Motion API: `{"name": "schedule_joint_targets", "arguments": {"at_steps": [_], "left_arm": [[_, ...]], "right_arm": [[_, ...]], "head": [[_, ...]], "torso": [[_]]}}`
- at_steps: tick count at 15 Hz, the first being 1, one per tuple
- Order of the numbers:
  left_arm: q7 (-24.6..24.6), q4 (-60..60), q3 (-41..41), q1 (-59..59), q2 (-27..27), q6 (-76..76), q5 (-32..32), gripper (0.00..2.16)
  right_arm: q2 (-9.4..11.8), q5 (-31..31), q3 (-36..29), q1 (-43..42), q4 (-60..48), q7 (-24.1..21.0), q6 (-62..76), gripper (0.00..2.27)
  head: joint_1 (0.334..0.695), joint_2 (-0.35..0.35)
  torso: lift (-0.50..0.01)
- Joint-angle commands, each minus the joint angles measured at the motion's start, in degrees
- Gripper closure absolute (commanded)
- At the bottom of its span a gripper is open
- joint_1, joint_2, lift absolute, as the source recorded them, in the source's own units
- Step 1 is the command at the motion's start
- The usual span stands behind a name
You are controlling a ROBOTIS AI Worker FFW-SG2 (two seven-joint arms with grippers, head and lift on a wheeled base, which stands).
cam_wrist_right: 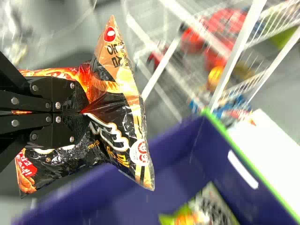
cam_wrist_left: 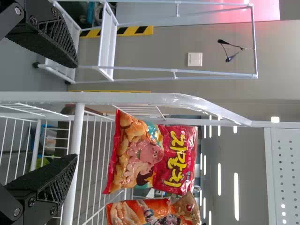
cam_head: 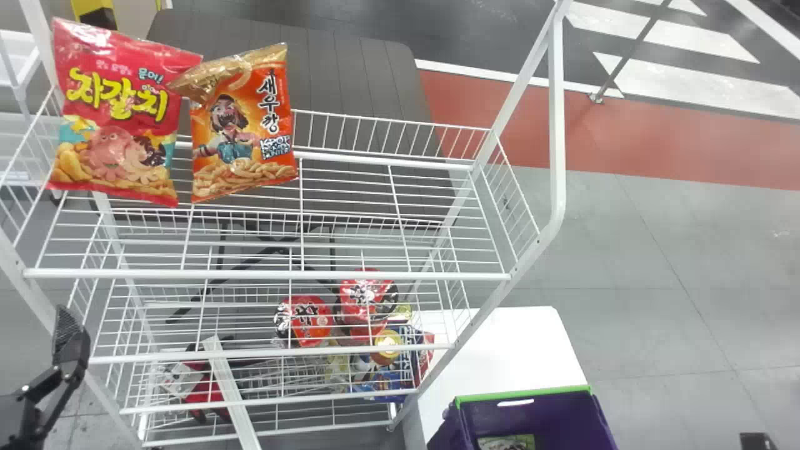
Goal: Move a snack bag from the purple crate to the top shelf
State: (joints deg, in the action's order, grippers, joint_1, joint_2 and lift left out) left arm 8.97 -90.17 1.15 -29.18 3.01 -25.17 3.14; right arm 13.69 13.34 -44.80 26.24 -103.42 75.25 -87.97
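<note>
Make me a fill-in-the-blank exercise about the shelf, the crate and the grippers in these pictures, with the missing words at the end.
The right gripper is not open but ____ on a black-and-orange snack bag.
In the head view, the red bag on the top shelf is to the ____ of the orange bag.
The purple crate has a ____ rim.
The left gripper is not shut but ____.
Missing words: shut; left; green; open
</note>
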Motion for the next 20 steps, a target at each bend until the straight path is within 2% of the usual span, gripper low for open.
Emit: {"name": "schedule_joint_targets", "arguments": {"at_steps": [1, 2, 5, 8, 10, 11, 12, 14, 16, 17, 20], "left_arm": [[0.1, -0.1, 0.1, -0.1, 0.0, 0.0, -0.1, 0.15], [0.1, -0.3, 0.2, -0.2, 0.0, 0.0, -0.1, 0.15], [0.4, -1.0, 0.3, -0.9, 0.2, 0.0, -0.2, 0.15], [0.4, -1.1, 0.3, -1.1, 0.2, -0.4, -0.2, 0.15], [0.4, -1.5, 0.3, -1.5, 0.3, -0.7, -0.2, 0.15], [0.5, -2.0, 0.3, -1.8, 0.3, -0.9, -0.2, 0.15], [0.7, -2.2, 0.3, -2.2, 0.3, -1.2, -0.2, 0.15], [0.9, -2.4, 0.3, -2.5, 0.4, -1.4, -0.2, 0.15], [1.0, -2.6, 0.3, -2.8, 0.4, -1.8, -0.2, 0.15], [1.1, -2.6, 0.3, -3.0, 0.4, -1.9, -0.2, 0.15], [1.1, -2.6, 0.3, -3.2, 0.5, -2.6, -0.2, 0.15]], "right_arm": [[-2.0, -0.2, -1.3, 0.1, -8.4, 1.7, -2.1, 2.15], [-3.0, -0.3, -1.7, 0.0, -12.9, 2.4, -2.1, 2.16], [-4.1, -3.9, -1.3, -2.1, -24.3, 2.8, -2.1, 2.15], [-7.0, -3.9, -0.3, -8.8, -32.6, 2.6, -2.1, 2.16], [-7.4, -3.3, 3.5, -12.4, -35.7, 1.4, -2.1, 2.15], [-8.0, -3.2, 5.8, -14.1, -37.1, -1.0, -2.1, 2.15], [-9.1, -3.1, 8.2, -15.5, -38.4, -3.2, -2.1, 2.15], [-10.0, -3.2, 13.6, -18.6, -39.1, -8.6, -2.1, 2.15], [-12.5, -3.3, 19.3, -21.0, -39.2, -14.4, -2.1, 2.15], [-13.7, -3.9, 22.7, -21.3, -39.3, -18.3, -2.1, 2.15], [-13.7, -10.0, 31.0, -21.9, -37.6, -32.7, -2.1, 2.15]], "head": [[0.695, -0.35], [0.695, -0.35], [0.695, -0.35], [0.695, -0.262], [0.695, -0.222], [0.695, -0.185], [0.695, -0.166], [0.695, -0.134], [0.695, -0.081], [0.695, -0.059], [0.695, 0.006]], "torso": [[-0.001], [-0.001], [-0.001], [-0.001], [-0.001], [-0.001], [-0.001], [-0.001], [-0.001], [0.0], [0.0]]}}
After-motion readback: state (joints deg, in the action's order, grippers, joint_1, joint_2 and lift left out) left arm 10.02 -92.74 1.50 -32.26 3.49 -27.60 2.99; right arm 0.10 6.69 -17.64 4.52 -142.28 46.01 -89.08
